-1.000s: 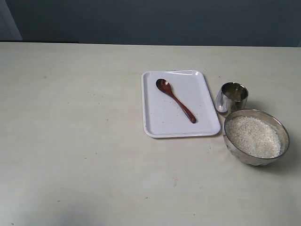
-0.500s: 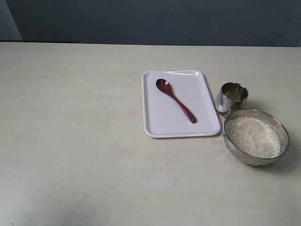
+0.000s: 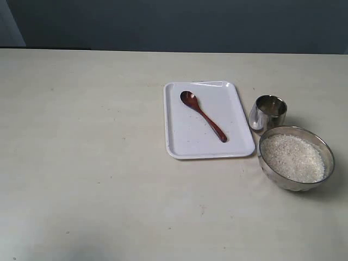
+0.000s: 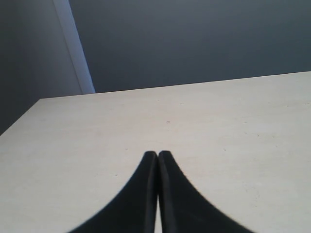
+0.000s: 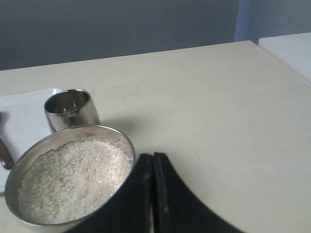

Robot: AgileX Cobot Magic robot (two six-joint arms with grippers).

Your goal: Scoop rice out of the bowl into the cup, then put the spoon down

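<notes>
Nearby, bowl [image 5: 19,162] of rice [image 5: 73,177] just beside clenched right gripper [image 5: 153,156]; left gripper [image 4: 158,154] clenched.

Left hand [image 4: 157,156] and right hand [image 5: 152,158] — both closed, empty.

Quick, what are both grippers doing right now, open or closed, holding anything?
Left gripper: closed, holding nothing.
Right gripper: closed, holding nothing.
</notes>
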